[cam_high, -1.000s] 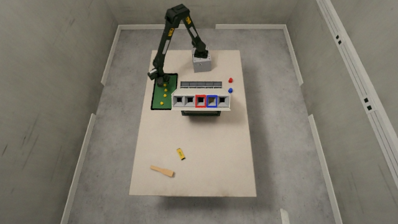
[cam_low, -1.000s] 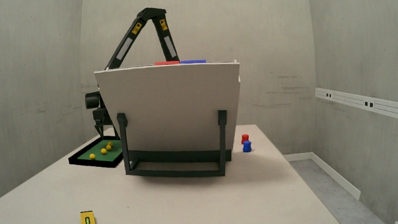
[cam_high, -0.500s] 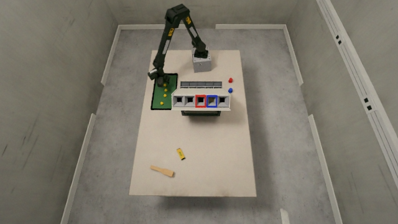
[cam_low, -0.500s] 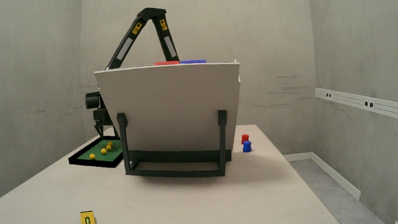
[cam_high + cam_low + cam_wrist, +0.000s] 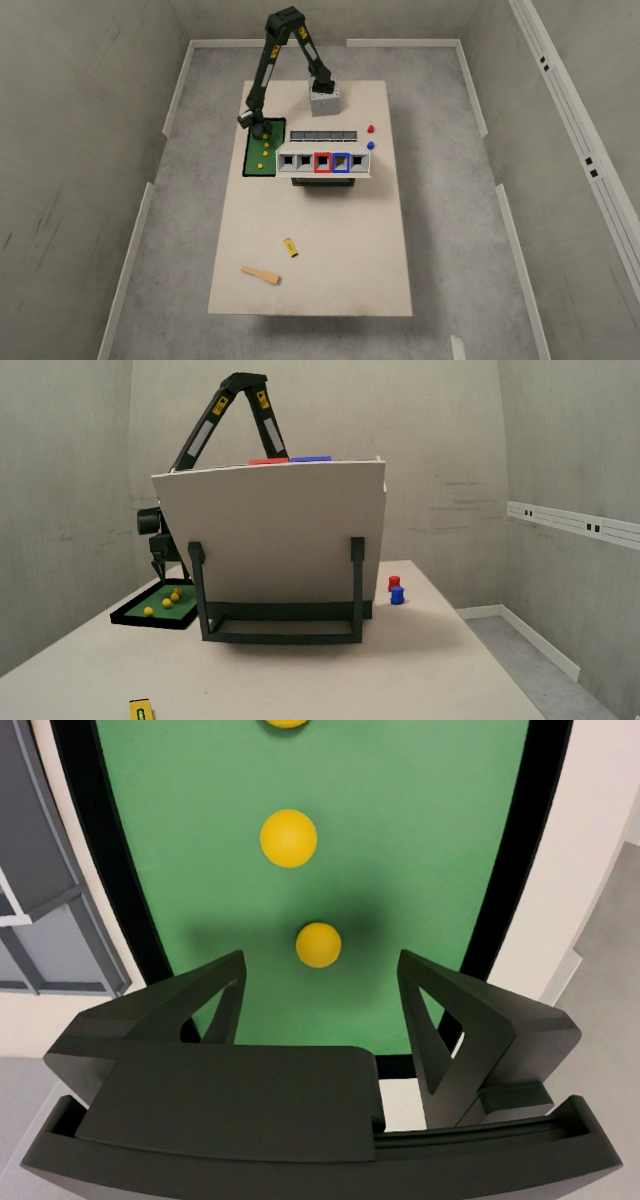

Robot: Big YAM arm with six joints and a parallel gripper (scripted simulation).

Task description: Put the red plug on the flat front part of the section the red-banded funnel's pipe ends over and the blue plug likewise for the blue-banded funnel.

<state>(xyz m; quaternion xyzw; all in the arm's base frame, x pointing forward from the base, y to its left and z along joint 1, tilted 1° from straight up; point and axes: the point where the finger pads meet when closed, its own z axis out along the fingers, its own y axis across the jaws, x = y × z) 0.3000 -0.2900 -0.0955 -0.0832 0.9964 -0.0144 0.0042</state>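
My gripper (image 5: pixel 321 960) (image 5: pixel 260 134) (image 5: pixel 161 572) is open and empty, low over the back end of the green marble tray (image 5: pixel 252 167) (image 5: pixel 155 612) (image 5: pixel 413 849). A yellow marble (image 5: pixel 318 944) lies just ahead of the fingertips, between them. Another marble (image 5: pixel 288 838) lies further along, and more show in the top and exterior views, such as one marble (image 5: pixel 260 165) (image 5: pixel 148 611) near the tray's front. The funnel box (image 5: pixel 324 172) (image 5: pixel 280 525) has a red-banded funnel (image 5: pixel 322 162) and a blue-banded funnel (image 5: pixel 340 162). The red plug (image 5: pixel 370 129) (image 5: pixel 394 582) and blue plug (image 5: pixel 370 145) (image 5: pixel 397 595) stand to its right.
The grey sectioned catch tray (image 5: pixel 323 135) (image 5: pixel 41 890) lies behind the funnel box, right of the marble tray. The arm's grey base (image 5: pixel 324 102) stands at the table's back. A yellow level (image 5: pixel 290 247) (image 5: pixel 140 709) and a wooden spatula (image 5: pixel 260 274) lie near the front.
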